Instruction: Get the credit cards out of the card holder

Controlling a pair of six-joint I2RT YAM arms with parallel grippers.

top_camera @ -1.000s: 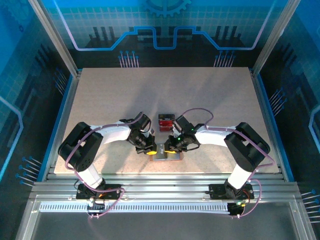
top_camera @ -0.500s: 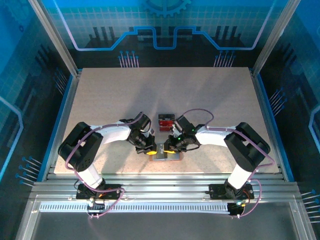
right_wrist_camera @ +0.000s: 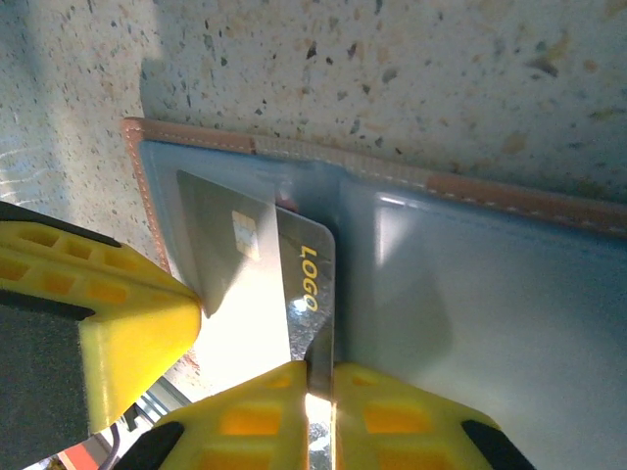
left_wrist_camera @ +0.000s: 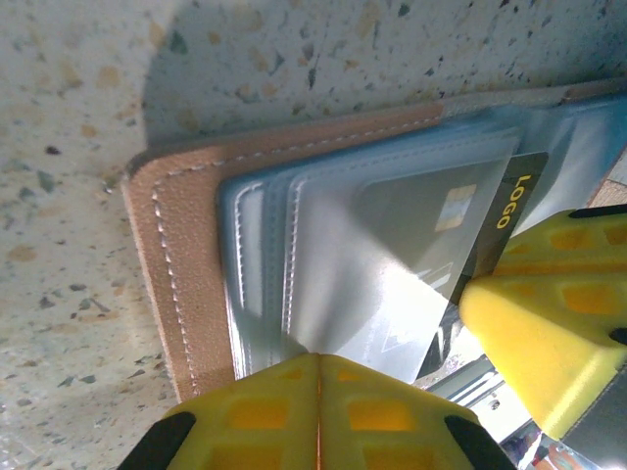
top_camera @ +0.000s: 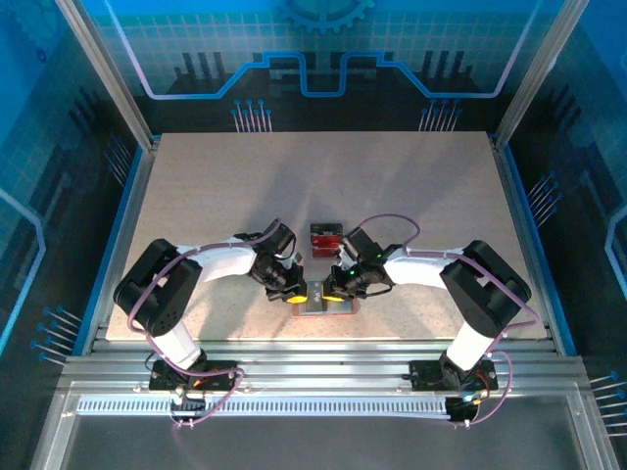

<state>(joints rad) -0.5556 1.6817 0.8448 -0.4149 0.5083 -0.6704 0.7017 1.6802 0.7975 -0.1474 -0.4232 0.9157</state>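
Two hands meet low over the card holder point(top_camera: 338, 305), which we see lying open and flat on the speckled surface point(top_camera: 323, 176), close to its near edge and about midway between the two arm bases. From above, the left hand point(top_camera: 291, 290) comes in from the left and the right hand point(top_camera: 331, 286) from the right, their tips just beside each other over the holder.

In the left wrist view the left hand point(left_wrist_camera: 318, 367) is clenched, its yellow fingertips pressed together at the edge of a pale blue-grey inner panel. We cannot tell whether anything thin is pinched between them. The holder's tan-brown stitched border point(left_wrist_camera: 176, 264) frames that panel, and one yellow finger point(left_wrist_camera: 549, 333) of the other hand shows at the right.

In the right wrist view the right hand point(right_wrist_camera: 320, 377) is closing on a credit card point(right_wrist_camera: 265, 264). The card is dark grey and glossy, with a small chip and yellow "LOGO" lettering, and its edge runs down between the two fingertips. It sits tilted across the holder's point(right_wrist_camera: 490, 191) left-hand panel. The same credit card point(left_wrist_camera: 431, 225) also shows from the left wrist.

Beyond the hands, a small red and dark thing point(top_camera: 325, 238) rests on the surface, apart from the holder and too small for us to make out.
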